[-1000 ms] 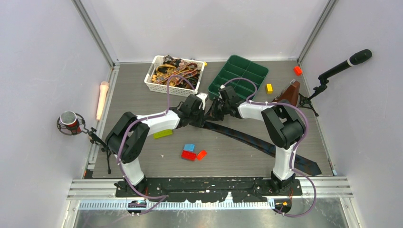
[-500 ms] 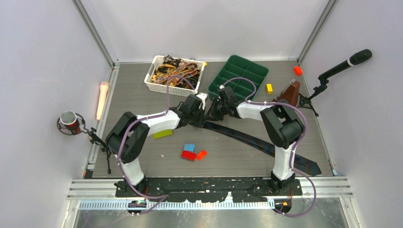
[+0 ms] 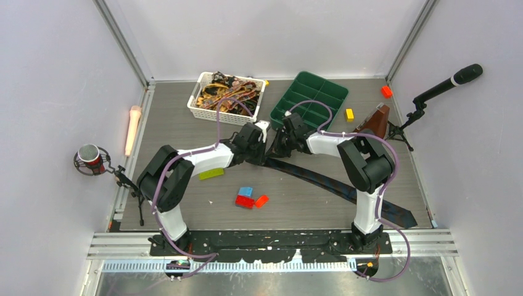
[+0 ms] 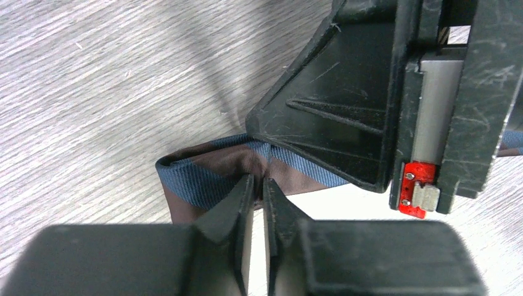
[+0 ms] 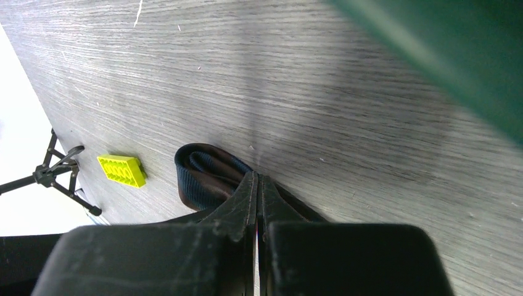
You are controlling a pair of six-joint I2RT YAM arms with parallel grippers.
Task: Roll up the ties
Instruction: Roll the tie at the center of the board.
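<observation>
1. On the grey wood-grain table (image 3: pixel 185 123), pale walls (image 3: pixel 277 37) around, the navy tie (image 3: pixel 333 184) runs diagonally from centre to the near right corner.
2. My right claw (image 5: pixel 257 179) is clamped on its folded end; my left claw (image 4: pixel 257 183) is narrowly parted, tips at that fold.
3. Behind: white basket (image 3: pixel 200 108) of patterned ties (image 3: pixel 225 92), green tray (image 3: pixel 336 92). Nearer: loose bricks (image 3: pixel 247 196).
4. My right claw's body crowds the left wrist view.

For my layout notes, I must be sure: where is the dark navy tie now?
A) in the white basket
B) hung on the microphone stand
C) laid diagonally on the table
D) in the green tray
C: the navy tie runs across the table from the left claw and right claw near the middle to the near right corner.
</observation>
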